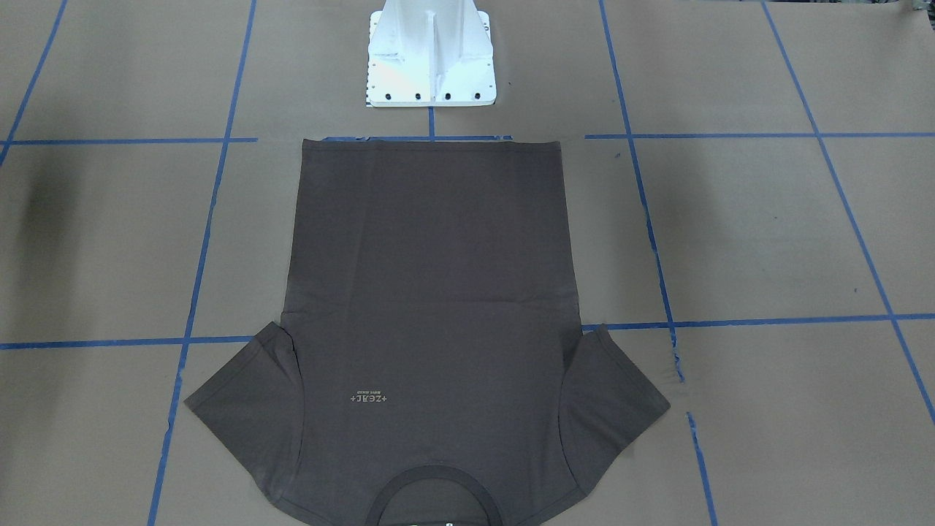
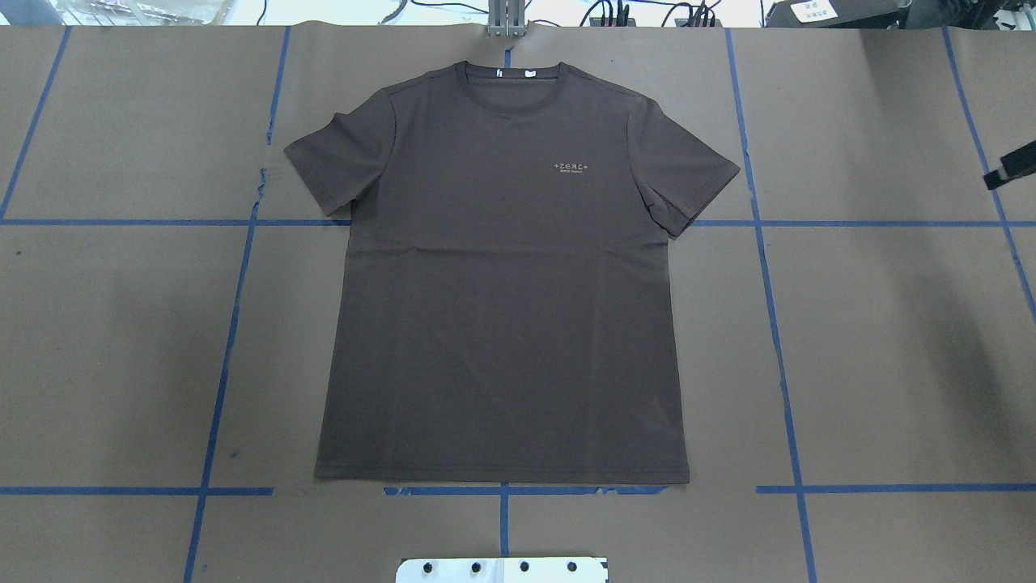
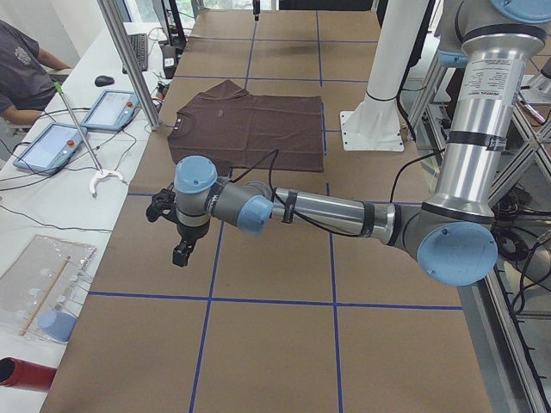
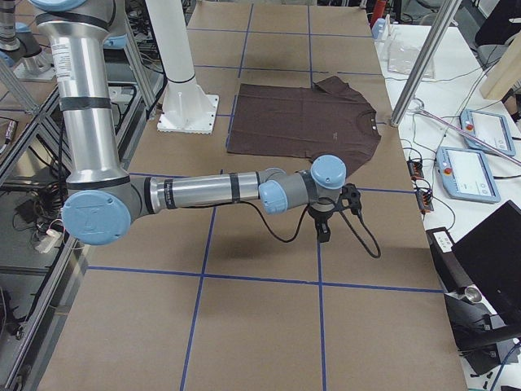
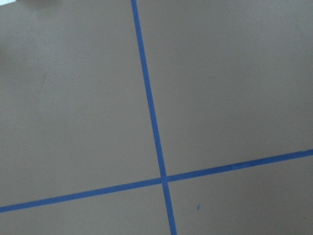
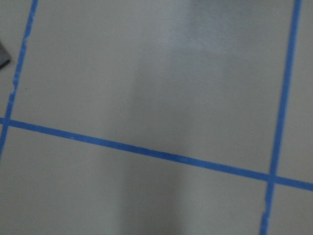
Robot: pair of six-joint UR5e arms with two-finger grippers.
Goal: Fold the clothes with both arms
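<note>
The clothes are one dark brown-grey T-shirt (image 2: 502, 308), spread flat and front up on the brown paper. Its hem lies toward the robot's base and its collar (image 2: 507, 77) at the far edge. In the front-facing view the T-shirt (image 1: 431, 292) fills the middle. My left gripper (image 3: 181, 251) hangs over bare paper well to the side of the T-shirt (image 3: 250, 129), seen only in the exterior left view. My right gripper (image 4: 324, 232) hovers beyond the other sleeve, seen in both exterior views and at the right edge of the top view. Both are open. Both wrist views show paper and tape, and the right one also a corner of the sleeve.
The white pedestal base (image 1: 431, 58) stands just behind the hem. Blue tape lines (image 2: 235, 324) grid the paper. A side table holds tablets (image 3: 112, 107) and cables, with a seated person (image 3: 21, 69) beside it. A metal post (image 3: 129, 60) rises near the collar.
</note>
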